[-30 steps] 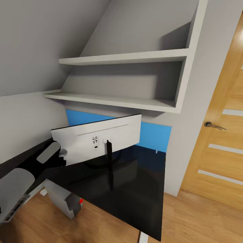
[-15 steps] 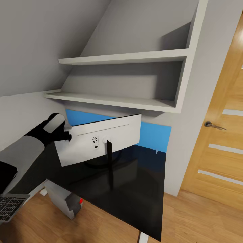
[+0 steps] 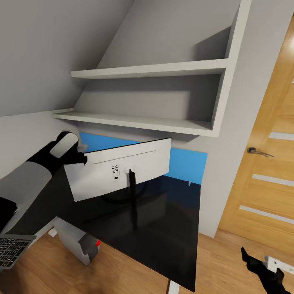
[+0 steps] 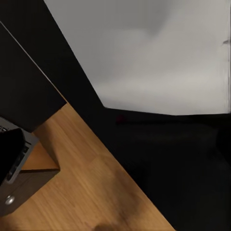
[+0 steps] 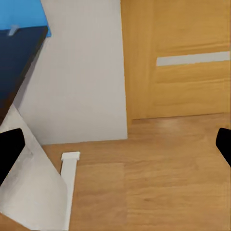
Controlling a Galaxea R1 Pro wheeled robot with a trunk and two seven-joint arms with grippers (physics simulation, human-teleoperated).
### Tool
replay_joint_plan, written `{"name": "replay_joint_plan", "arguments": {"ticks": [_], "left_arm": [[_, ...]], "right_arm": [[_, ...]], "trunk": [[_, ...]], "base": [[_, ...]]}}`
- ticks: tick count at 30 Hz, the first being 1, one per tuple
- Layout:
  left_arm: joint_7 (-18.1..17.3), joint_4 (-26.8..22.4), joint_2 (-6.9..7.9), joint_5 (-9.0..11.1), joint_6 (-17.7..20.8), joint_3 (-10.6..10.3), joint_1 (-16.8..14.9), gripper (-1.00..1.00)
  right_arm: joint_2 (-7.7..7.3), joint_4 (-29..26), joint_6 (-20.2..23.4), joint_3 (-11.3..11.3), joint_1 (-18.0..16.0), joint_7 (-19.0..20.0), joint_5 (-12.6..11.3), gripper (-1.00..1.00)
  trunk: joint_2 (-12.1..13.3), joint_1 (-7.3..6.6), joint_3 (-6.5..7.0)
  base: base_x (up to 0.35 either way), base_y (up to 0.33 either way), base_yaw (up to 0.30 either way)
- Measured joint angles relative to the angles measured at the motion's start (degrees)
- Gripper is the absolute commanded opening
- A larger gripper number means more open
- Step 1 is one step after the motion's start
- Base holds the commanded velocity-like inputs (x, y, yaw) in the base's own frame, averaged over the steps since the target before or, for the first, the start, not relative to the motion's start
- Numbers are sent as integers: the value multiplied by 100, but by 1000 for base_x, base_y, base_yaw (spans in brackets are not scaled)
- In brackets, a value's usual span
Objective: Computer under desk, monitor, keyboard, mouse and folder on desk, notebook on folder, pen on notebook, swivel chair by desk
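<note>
The big counter point(image 3: 163, 228) with a shiny black top and a blue back panel stands under two white wall shelves point(image 3: 155, 71), beside a brown wooden door point(image 3: 265, 163), and the wide monitor point(image 3: 118, 169) stands on it with its light-grey back facing us. A boxy light-grey computer point(image 3: 75, 241) sits on the wood floor under the counter, and a corner of a dark keyboard point(image 3: 12, 249) shows low at the left. The left gripper point(image 3: 79, 153) is up at the monitor's top corner, but I cannot tell if it is open or closed, and the right gripper point(image 3: 265, 271) hangs low over the floor with its two black fingers point(image 5: 9, 149) spread wide apart, holding nothing.
</note>
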Motion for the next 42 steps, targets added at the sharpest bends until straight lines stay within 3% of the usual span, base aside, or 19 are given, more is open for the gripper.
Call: {"name": "replay_joint_plan", "arguments": {"ticks": [5,9,15,20,24,27,31,42], "left_arm": [[-2,-269,44,-26,1,22,0,100],[-2,-358,48,-93,-53,31,0,100],[-4,-398,36,-156,-372,35,0,100],[-2,-403,24,-162,-436,36,0,100],[2,-404,22,-164,-445,30,0,100],[3,-404,12,-164,-449,17,0,100],[3,-404,3,-163,-451,-1,0,100],[3,-411,-17,-162,-453,-15,-1,100]], "right_arm": [[21,-806,87,-11,0,5,4,100],[70,-1061,83,34,1,27,11,100],[356,-1671,64,438,1,24,243,100],[603,-2105,105,568,1,1,574,100],[811,-2211,120,598,1,-4,813,100],[1052,-2215,121,609,2,3,989,100],[1244,-2129,110,619,2,13,1084,100],[1323,-1888,99,701,3,18,1159,100]], "trunk": [[0,0,0],[0,0,0],[1,0,0],[1,0,0],[0,-1,0],[0,-3,0],[1,-1,-1],[0,-2,0]], "base": [[0,0,0],[0,0,0],[0,0,0],[6,0,0],[136,0,0],[266,0,0],[226,0,0],[103,22,0]]}}
